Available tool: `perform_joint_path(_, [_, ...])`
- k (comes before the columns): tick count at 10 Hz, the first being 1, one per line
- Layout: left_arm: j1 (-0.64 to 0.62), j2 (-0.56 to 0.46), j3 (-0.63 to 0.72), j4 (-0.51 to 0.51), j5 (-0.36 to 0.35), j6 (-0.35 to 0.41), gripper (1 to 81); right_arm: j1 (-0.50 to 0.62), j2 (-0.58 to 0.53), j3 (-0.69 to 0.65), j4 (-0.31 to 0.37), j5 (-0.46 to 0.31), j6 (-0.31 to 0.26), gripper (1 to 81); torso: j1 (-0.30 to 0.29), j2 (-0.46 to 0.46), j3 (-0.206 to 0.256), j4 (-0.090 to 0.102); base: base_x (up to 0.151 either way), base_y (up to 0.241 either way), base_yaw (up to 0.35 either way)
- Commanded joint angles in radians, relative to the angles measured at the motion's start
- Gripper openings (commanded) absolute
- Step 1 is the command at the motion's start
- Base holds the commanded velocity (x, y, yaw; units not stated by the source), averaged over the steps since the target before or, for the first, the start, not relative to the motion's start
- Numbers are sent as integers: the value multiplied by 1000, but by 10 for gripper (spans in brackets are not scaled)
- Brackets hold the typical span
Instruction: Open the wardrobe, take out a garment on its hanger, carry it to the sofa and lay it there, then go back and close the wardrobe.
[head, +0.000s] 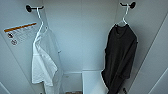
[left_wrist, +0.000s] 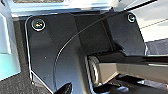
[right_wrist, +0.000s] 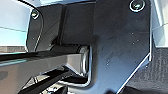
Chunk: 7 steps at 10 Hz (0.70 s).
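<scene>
In the open wardrobe (head: 80, 32) the garment (head: 120, 57) hangs lengthwise at two o'clock from its hanger (head: 124, 17), likelier the right arm's reach; gripper states cannot be told

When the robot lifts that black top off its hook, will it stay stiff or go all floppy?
Probably floppy: the black top hangs long and limp, its sleeves drooping straight down. The thin white hanger likely keeps only the shoulders spread. It looks light, since a small black hook holds it, so it may swing when lifted.
</scene>
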Motion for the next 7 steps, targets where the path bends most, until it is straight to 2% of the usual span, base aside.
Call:
perform_joint_path(1, [-66,-9,1,-2,43,-6,811,28,3,4,-7,-69,-4,811,0,0,0,-84,0,0,0])
perform_joint_path(3, [-98,-27,32,-1,53,-6,811,26,3,2,-7,-67,-4,811,0,0,0,-136,0,0,0])
perform_joint_path(4, [-115,-48,64,-1,54,-6,811,28,3,4,-7,-67,-4,811,0,0,0,-91,0,0,0])
perform_joint_path(5, [-136,-81,119,-1,62,-6,811,26,5,5,-7,-64,-4,811,0,0,0,-115,0,0,0])
perform_joint_path(6, [-166,-118,188,-1,95,-6,811,28,5,7,-6,-64,-4,811,0,0,0,-126,0,0,0])
perform_joint_path(7, [-196,-164,274,-1,118,-6,811,28,5,7,-6,-64,-4,811,0,0,52,-126,0,0,0])
